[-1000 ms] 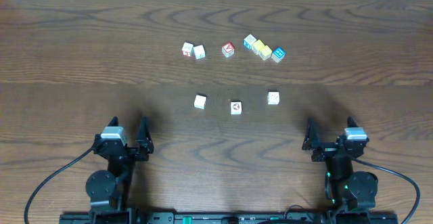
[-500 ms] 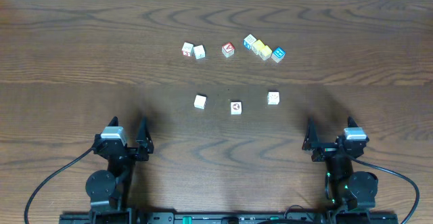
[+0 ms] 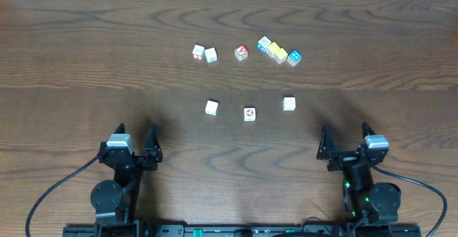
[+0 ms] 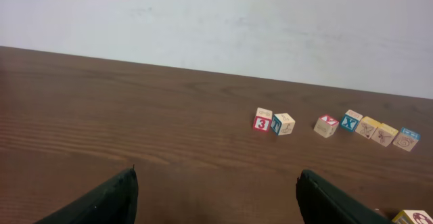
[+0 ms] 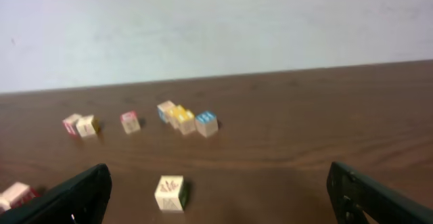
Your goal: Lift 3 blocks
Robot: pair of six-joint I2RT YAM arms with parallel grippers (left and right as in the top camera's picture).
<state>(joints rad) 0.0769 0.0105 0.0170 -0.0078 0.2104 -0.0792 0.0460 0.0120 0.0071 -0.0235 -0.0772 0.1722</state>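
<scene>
Three small cream-white wooden cubes sit in a row mid-frame on the dark wooden surface. Left jaws and right jaws, at the bottom, gape wide and hold nothing.

wooden table: dark grain is shown | two white cubes: set touching at row's left | red cube: placed alone | four-cube cluster: lined up slantwise at right

Only thing I'm seeing move on my end is the right gripper, which has crept a tiny bit left, in toward the middle of the table, since a second ago.
</scene>
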